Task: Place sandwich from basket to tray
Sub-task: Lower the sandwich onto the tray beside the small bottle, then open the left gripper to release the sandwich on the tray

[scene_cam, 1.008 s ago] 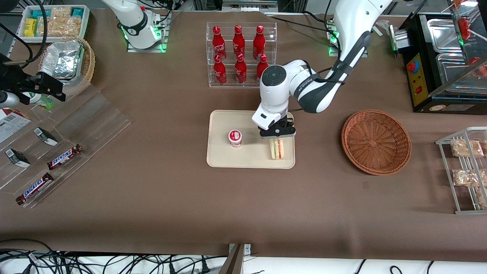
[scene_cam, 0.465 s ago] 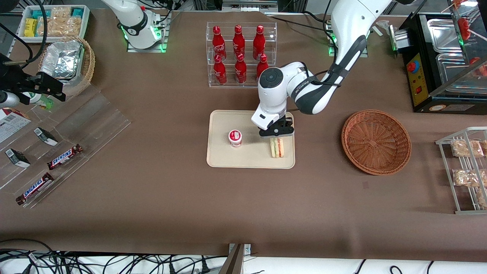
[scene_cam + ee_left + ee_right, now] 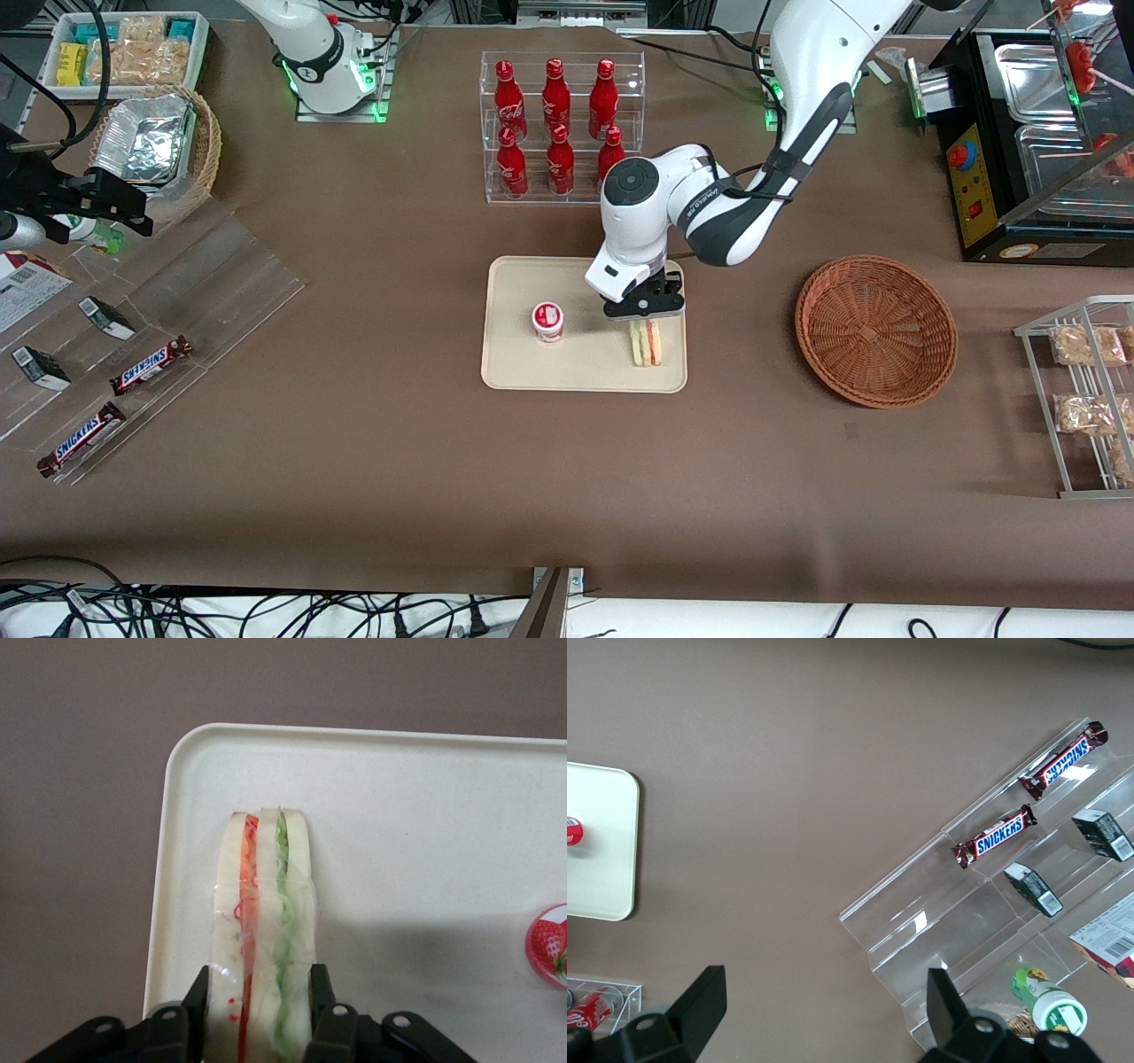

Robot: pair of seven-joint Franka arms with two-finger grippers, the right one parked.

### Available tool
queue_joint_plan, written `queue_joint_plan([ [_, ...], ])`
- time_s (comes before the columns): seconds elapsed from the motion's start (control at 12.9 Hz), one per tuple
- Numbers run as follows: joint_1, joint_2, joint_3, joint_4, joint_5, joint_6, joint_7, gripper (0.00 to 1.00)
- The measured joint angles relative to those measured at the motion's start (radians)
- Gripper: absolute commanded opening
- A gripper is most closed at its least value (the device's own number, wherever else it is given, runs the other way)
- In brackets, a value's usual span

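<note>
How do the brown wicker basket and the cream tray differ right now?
The round, reddish-brown woven wicker basket is bowl-shaped and holds nothing; the flat rectangular cream tray holds the wrapped wedge sandwich and a small red-lidded cup. The left arm's tool hovers above the sandwich on the tray, not the basket. Both rest on the brown table.

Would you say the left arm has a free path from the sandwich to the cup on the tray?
Probably yes. The gripper is partly open above the sandwich and holds nothing; bare tray separates it from the cup.
</note>
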Motion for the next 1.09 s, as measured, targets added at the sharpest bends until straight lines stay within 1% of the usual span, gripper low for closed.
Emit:
queue_joint_plan([
  [0.39, 0.0, -0.004, 0.0, 0.003, 0.001, 0.0, -0.001, 1.0],
  [0.62, 0.007, -0.036, 0.001, 0.02, -0.005, -0.02, -0.004, 1.0],
  [0.93, 0.029, -0.104, 0.001, 0.089, -0.051, -0.153, 0.001, 1.0],
  [1.01, 0.038, -0.11, 0.002, 0.113, -0.069, -0.195, 0.02, 1.0],
  [1.09, 0.055, -0.111, 0.002, 0.142, -0.102, -0.233, 0.066, 1.0],
])
